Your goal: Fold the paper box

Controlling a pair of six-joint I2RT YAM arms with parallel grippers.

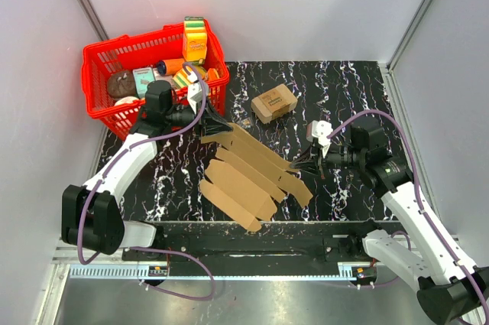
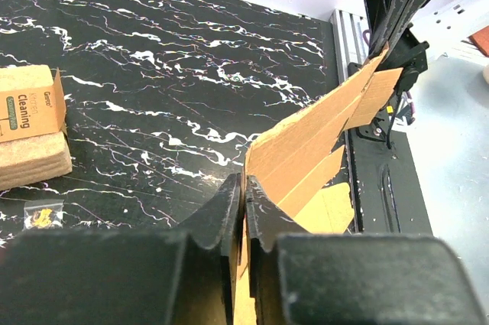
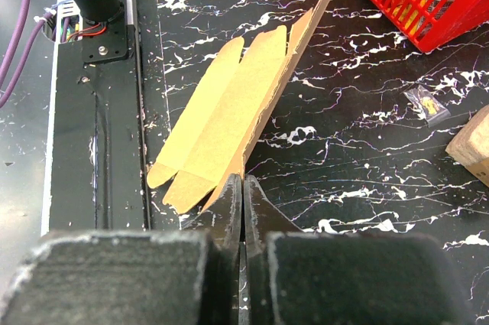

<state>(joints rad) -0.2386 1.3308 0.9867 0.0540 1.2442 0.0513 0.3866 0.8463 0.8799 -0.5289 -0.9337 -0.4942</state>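
Holding the paper box [image 1: 248, 172] at opposite ends, the two arms look to be in an early folding step. The die-cut sheet spans the gap between the two pairs of jaws, held up off the black marbled table [image 1: 359, 95], with its panels hanging down from the held edge.

The left gripper [image 1: 205, 128] has its jaws pinched almost together on the sheet's far end; the left wrist view shows brown cardboard running into the thin slit between them. The right gripper [image 1: 309, 161] is likewise clamped nearly shut on a tab at the near end, and the sheet stretches away from its fingertips.

As I judge it, the next move calls for turning a hanging panel over its score line while the other grip keeps the sheet steady. The flaps beside the right jaws are not yet tucked.

Between and beyond both jaws sits a small printed cleaning-sponge pack [image 1: 273, 103], apart from the sheet. Just behind the left jaws stands a red shopping basket [image 1: 93, 73] of groceries.
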